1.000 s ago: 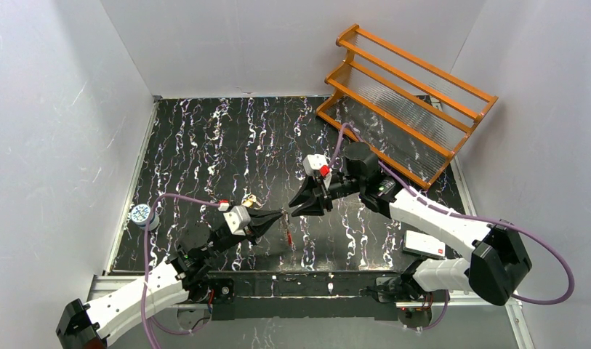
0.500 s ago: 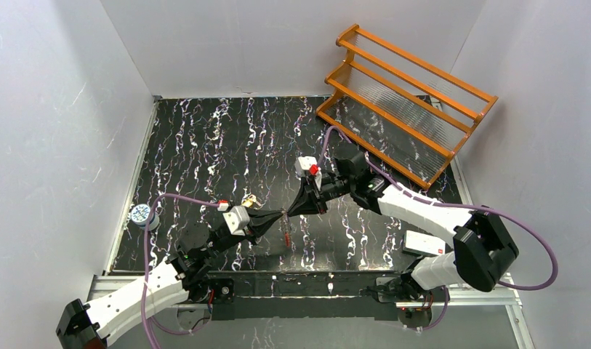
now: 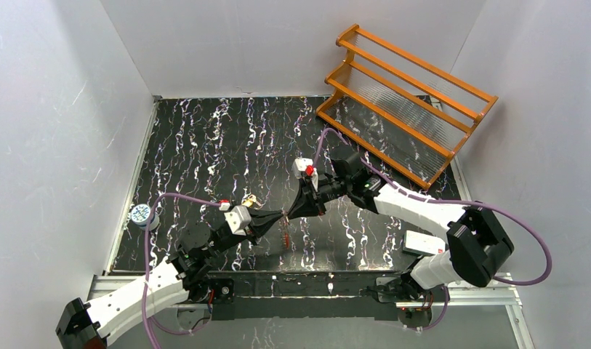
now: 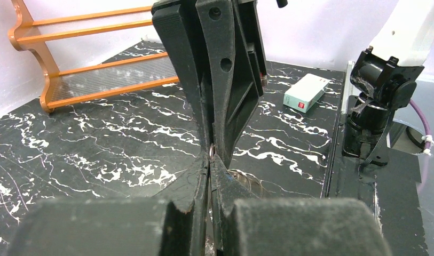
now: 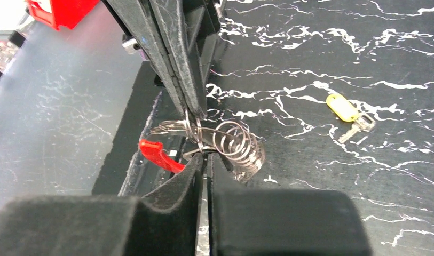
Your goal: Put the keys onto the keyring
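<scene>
Mid-frame, the keyring (image 5: pixel 241 144) is clamped by the left gripper (image 5: pixel 196 113) and the right gripper (image 5: pixel 205 156), both closed on it; its coils should be parted gently, without slipping, so the key (image 5: pixel 353 129) at right can be threaded.

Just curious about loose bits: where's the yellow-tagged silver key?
Overhead, left of centre, the yellow-tagged silver key lies on the black marbled tabletop, just beyond the left gripper.

Coiled silver keyring (image 5: pixel 237 140) with red tab, aloft between both jaws; yellow-tagged key (image 5: pixel 350 117) flat, well apart.
</scene>
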Controlling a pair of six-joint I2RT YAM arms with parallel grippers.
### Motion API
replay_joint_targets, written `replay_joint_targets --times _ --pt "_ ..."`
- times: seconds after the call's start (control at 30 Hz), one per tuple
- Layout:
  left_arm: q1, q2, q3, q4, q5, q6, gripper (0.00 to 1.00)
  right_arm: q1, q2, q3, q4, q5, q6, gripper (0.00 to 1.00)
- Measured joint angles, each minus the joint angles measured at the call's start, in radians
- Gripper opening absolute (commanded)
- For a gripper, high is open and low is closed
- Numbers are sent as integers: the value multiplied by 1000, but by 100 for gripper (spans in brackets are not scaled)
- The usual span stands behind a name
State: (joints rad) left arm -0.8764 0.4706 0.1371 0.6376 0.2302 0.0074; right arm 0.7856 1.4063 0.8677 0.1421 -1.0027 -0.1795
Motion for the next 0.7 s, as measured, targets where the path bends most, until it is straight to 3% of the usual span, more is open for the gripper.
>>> replay_joint_targets --times 0.07,0.17,0.37,0.7 --pt "0 2 0 3 3 0 0 0 -7 0 -6 16 0 36" --pt "0 4 0 9 7 0 0 0 -46 -10 2 46 0 45" --pt "0 9 0 13 15 0 0 0 -183 -79 71 80 2 48" --pt "0 11 0 13 21 0 0 8 -145 -79 145 87 47 49"
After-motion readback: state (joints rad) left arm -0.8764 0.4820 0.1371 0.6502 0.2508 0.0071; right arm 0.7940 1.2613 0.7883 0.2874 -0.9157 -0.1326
